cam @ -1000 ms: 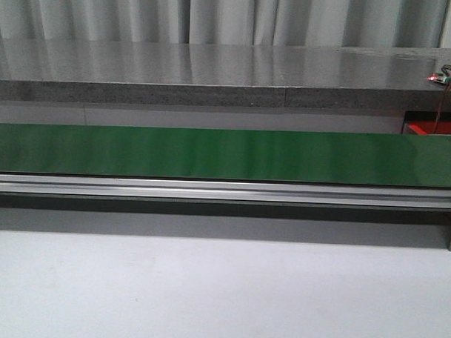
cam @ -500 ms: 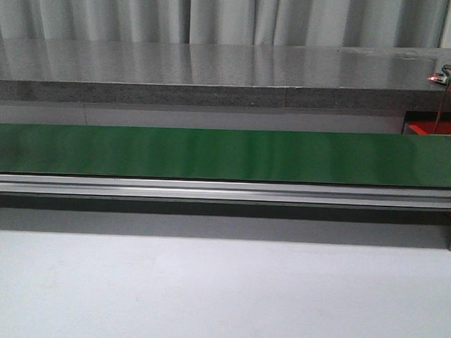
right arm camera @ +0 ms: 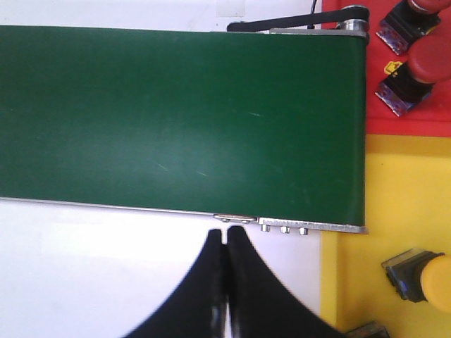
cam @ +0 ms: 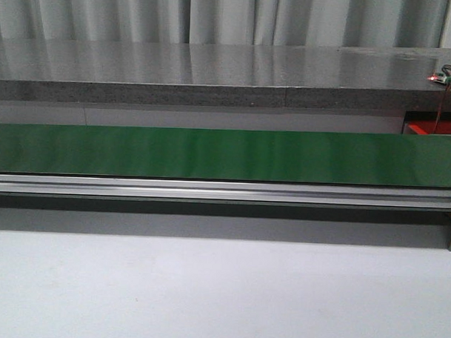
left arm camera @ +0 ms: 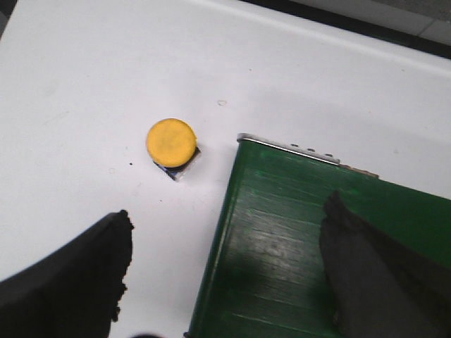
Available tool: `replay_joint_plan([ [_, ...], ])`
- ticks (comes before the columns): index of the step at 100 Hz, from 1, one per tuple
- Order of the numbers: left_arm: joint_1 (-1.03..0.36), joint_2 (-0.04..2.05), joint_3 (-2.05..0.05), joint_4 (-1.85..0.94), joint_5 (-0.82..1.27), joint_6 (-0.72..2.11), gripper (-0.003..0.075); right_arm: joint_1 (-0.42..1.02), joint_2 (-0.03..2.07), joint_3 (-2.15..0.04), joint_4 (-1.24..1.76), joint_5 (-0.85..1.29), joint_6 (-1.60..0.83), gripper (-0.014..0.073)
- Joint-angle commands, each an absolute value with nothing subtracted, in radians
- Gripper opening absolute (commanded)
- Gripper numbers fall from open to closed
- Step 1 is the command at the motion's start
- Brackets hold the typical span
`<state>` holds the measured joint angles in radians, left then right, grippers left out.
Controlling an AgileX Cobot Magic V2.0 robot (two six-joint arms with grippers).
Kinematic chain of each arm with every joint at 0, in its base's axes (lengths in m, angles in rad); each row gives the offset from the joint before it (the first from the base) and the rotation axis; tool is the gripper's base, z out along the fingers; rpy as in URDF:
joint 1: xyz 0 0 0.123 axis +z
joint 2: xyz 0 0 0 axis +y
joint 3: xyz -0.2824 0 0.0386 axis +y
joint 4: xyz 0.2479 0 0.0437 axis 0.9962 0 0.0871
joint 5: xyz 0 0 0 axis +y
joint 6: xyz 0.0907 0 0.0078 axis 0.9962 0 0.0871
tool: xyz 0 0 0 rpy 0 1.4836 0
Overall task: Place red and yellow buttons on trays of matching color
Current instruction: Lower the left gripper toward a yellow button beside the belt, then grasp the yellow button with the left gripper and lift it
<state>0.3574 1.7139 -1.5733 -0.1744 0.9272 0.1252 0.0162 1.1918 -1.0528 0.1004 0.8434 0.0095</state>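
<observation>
Left gripper [left arm camera: 225,282] gapes empty over the belt [left arm camera: 310,239] end; one yellow button [left arm camera: 170,141] lies on the white table [left arm camera: 84,91] beyond its fingertips, beside the belt. Right gripper [right arm camera: 225,282] is clenched, empty. Its view shows two red buttons [right arm camera: 416,49] on the red tray [right arm camera: 423,120] and one yellow button [right arm camera: 426,278] on the yellow tray [right arm camera: 402,190].

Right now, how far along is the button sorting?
Partly done. Two red buttons sit on the red tray, and at least one yellow button on the yellow tray. Nothing is in hand: the left gripper is open, the right gripper shut and empty. A yellow button on the white table by the green belt remains.
</observation>
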Motion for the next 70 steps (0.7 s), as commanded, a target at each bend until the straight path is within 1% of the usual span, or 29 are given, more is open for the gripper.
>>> replay_joint_plan([
  [1, 0.372, 1.698, -1.606, -0.182, 0.852, 0.11, 0.0547, 0.015, 1.165, -1.078, 0.107, 0.802, 0.0, -0.0072],
  [25, 0.379, 1.797, -1.619, -0.117, 0.771, 0.04, 0.0547, 0.015, 1.165, -1.078, 0.107, 0.802, 0.0, -0.0072],
  [70, 0.378, 1.993, -1.66, -0.143, 0.643, 0.031, 0.0547, 0.015, 1.165, -1.078, 0.107, 0.802, 0.0, -0.0072],
])
